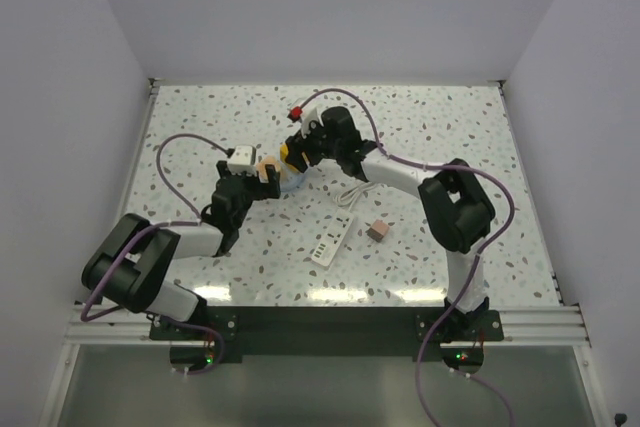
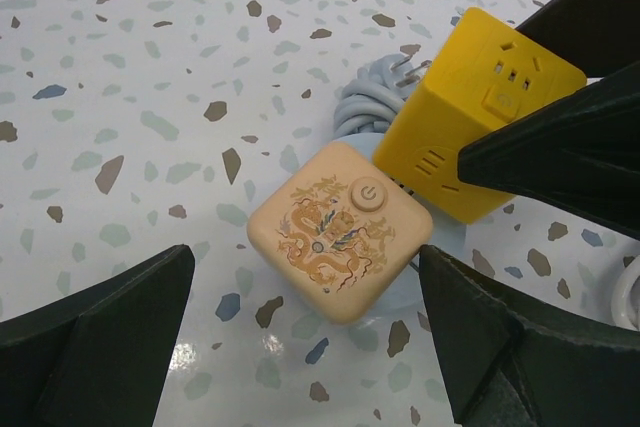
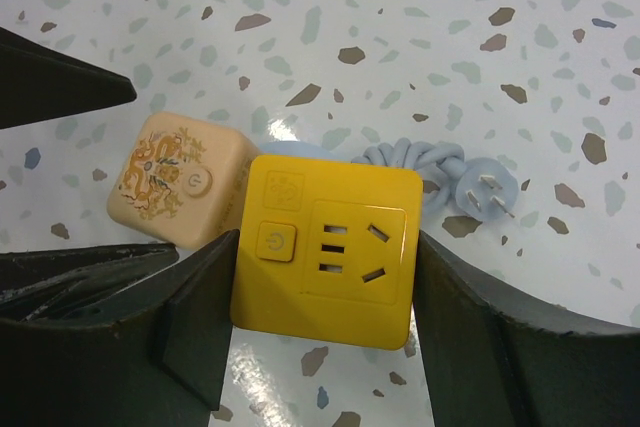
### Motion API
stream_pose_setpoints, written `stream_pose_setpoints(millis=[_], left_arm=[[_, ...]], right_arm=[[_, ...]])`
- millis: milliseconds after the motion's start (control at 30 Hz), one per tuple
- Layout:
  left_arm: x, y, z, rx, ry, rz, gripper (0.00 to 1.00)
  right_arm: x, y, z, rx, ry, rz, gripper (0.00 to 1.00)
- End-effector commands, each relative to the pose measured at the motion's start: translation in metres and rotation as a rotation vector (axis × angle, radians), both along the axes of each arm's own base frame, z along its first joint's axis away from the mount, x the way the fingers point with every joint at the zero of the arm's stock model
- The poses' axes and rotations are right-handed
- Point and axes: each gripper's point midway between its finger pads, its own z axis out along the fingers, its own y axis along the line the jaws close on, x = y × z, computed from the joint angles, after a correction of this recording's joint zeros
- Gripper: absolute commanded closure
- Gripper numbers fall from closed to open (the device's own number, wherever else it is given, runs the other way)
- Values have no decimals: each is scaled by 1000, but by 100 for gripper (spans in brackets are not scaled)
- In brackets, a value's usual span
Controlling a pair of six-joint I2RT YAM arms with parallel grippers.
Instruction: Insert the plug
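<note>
Plug [image 1: 378, 231]: alone on the desk [image 1: 470, 147], beside the white strip [image 1: 330, 244].
Left fingers [image 2: 110, 337]: apart around peach cube [image 2: 340, 232].
Right fingers [image 3: 480, 327]: clamped on yellow cube [image 3: 325, 242].
Handling: likely light, stiff; pinch its flat sides.

Terrazzo table [image 1: 480, 127], power strip [image 1: 330, 244], pink plug [image 1: 377, 231]

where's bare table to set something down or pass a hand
Free: table far right, beyond the right arm; also between left arm and power strip. Crowded: centre, where left gripper and right gripper flank peach cube and yellow cube.
</note>
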Motion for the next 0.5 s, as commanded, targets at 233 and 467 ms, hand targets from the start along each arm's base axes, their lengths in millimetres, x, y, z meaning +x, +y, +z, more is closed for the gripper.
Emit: stream_pose_setpoints(millis=[233, 467], left_arm=[[19, -7, 20, 41, -77, -35, 0], [21, -5, 18, 60, -70, -30, 0]], right_arm=[[15, 23, 41, 104, -82, 46, 100], [12, 19, 30, 73, -61, 49, 100]])
